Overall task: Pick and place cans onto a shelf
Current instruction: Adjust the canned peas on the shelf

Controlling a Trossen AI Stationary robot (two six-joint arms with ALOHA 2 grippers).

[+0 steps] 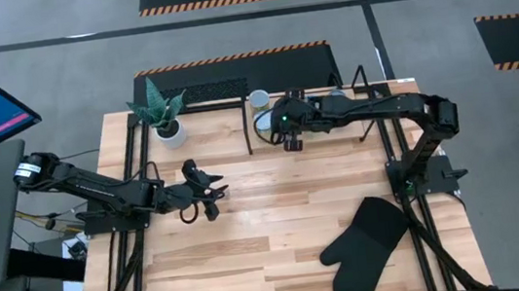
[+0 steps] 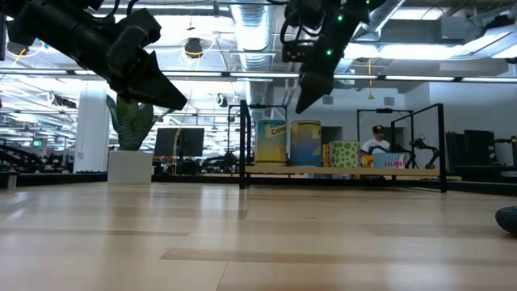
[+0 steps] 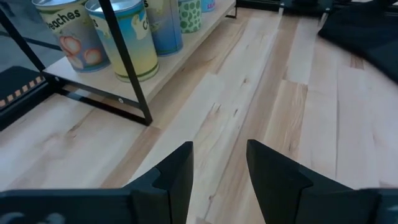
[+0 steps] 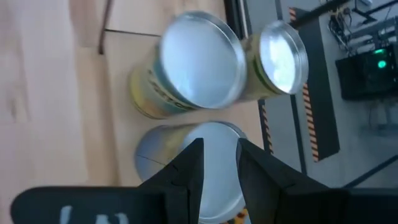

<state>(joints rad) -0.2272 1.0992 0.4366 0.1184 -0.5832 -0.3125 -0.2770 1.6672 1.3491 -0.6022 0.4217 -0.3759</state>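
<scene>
My left gripper hangs above bare table, fingers apart, nothing between them, well short of the shelf. Further back, my right gripper hovers directly over the cans on the shelf, fingers slightly parted and empty, one round lid just past the tips. The cans stand upright, long axes vertical, in a row on the wooden base, labels facing out. The oven mitt lies well apart.
</scene>
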